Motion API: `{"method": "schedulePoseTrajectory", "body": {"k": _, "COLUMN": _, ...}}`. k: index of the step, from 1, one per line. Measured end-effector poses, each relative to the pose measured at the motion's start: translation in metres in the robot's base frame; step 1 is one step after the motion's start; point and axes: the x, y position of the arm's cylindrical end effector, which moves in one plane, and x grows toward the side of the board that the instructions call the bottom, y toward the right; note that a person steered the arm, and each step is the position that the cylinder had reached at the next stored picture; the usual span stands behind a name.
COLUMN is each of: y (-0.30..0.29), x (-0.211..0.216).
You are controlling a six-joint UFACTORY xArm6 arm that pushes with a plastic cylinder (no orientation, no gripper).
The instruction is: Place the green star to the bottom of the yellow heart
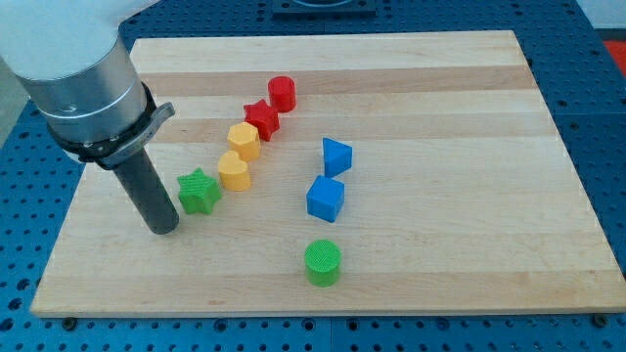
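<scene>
The green star lies on the wooden board at the view's left, just left of and slightly below the yellow heart, nearly touching it. My tip rests on the board a short way to the left of and below the green star, with a small gap between them.
A yellow hexagon, a red star and a red cylinder run in a diagonal line up and right from the heart. A blue triangular block, a blue cube and a green cylinder stand further right.
</scene>
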Motion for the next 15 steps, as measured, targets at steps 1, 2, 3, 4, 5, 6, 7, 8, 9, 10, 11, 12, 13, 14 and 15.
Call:
{"method": "schedulePoseTrajectory", "body": {"k": 1, "y": -0.01, "x": -0.018}}
{"method": "schedulePoseTrajectory", "body": {"k": 2, "y": -0.024, "x": -0.06}}
{"method": "schedulePoseTrajectory", "body": {"k": 3, "y": -0.016, "x": -0.053}}
{"method": "schedulePoseTrajectory", "body": {"k": 4, "y": -0.002, "x": -0.03}}
{"method": "schedulePoseTrajectory", "body": {"k": 5, "y": -0.002, "x": -0.03}}
{"method": "schedulePoseTrajectory", "body": {"k": 6, "y": 0.002, "x": -0.03}}
{"method": "schedulePoseTrajectory", "body": {"k": 7, "y": -0.032, "x": -0.027}}
{"method": "schedulePoseTrajectory", "body": {"k": 8, "y": -0.06, "x": -0.027}}
{"method": "schedulePoseTrajectory", "body": {"k": 9, "y": -0.064, "x": -0.027}}
{"method": "schedulePoseTrajectory", "body": {"k": 10, "y": -0.067, "x": -0.027}}
{"method": "schedulePoseTrajectory", "body": {"k": 11, "y": -0.07, "x": -0.027}}
{"method": "schedulePoseTrajectory", "body": {"k": 12, "y": -0.07, "x": -0.027}}
{"method": "schedulePoseTrajectory", "body": {"k": 13, "y": -0.072, "x": -0.027}}
{"method": "schedulePoseTrajectory", "body": {"k": 14, "y": -0.075, "x": -0.034}}
{"method": "schedulePoseTrajectory", "body": {"k": 15, "y": -0.043, "x": -0.069}}
